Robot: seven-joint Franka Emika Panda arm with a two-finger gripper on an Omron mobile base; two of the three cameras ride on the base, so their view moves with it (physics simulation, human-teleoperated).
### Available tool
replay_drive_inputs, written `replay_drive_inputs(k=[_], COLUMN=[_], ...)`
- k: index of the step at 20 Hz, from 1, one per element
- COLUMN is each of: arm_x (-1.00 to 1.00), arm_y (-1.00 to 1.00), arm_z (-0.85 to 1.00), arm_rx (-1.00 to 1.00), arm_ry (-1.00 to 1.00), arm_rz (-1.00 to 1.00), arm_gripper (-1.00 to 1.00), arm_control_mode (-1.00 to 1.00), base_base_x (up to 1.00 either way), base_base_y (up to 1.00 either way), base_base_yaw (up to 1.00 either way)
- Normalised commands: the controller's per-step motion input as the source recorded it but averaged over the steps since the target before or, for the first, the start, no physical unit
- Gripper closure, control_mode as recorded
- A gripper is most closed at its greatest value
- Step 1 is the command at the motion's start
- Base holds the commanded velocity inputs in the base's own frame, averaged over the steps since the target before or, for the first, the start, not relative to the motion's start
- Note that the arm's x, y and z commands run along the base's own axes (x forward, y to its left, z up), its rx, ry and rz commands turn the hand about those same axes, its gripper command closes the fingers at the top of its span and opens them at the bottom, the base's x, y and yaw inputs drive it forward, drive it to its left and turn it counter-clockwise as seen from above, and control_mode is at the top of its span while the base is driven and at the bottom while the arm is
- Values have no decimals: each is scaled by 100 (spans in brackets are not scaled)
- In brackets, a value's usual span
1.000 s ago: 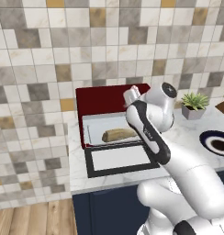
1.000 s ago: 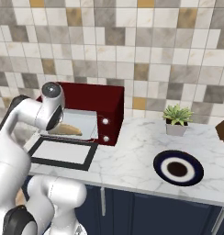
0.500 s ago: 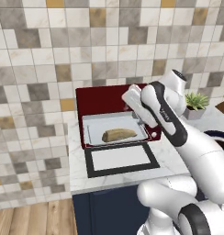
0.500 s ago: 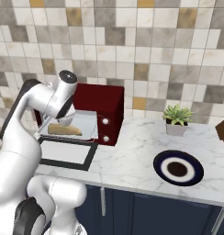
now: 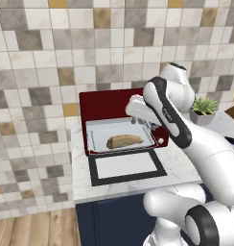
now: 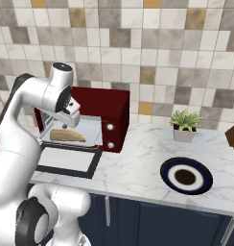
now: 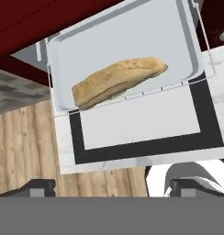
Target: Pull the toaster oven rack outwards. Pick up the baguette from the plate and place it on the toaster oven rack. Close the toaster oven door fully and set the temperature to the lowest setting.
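Change: over the last second the arm swung up and away from the toaster oven rack, the jaws drawing back above the open oven front, while the baguette stayed where it lay on the rack.
Meaning: the rack pull and the bread placement looked done; judged from this, the door closing and the temperature knob remained.
Jaws: spread to their widest, holding nothing, both dark tips apart at the bottom of the hand view.
Baguette: straight ahead of the jaws and below them, lying lengthwise on the pale rack, clear of both tips.
Rack: pulled outwards from the toaster oven, just beyond the door as the jaws looked down.
Toaster oven door: lay flat open on the surface, between the jaws and the rack in the hand view; its handle could not be made out.
Plate: well off to the side of the jaws, on the far side of the oven, bare of bread.
Counts: one baguette, one rack, one door, one plate, one potted plant, two silver knobs on the oven's front.
Next, as a judgement: the jaws would need to get under the door's free edge to swing it up.
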Motion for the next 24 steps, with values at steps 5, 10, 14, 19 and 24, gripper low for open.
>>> replay_drive_inputs(k=[5,10,14,19,24], arm_x=[-27,-30,-12,-1,0], arm_y=[5,7,4,1,0], arm_z=[-22,-36,-41,-38,-35], arm_rx=[-20,-11,-7,-6,-4], arm_ry=[-11,-12,-9,-8,-10], arm_rz=[17,2,1,1,1], arm_gripper=[-100,-100,-100,-100,-100], arm_control_mode=[-100,-100,-100,-100,-100], base_base_x=[0,0,0,0,0], base_base_y=[0,0,0,0,0], base_base_yaw=[0,0,0,0,0])
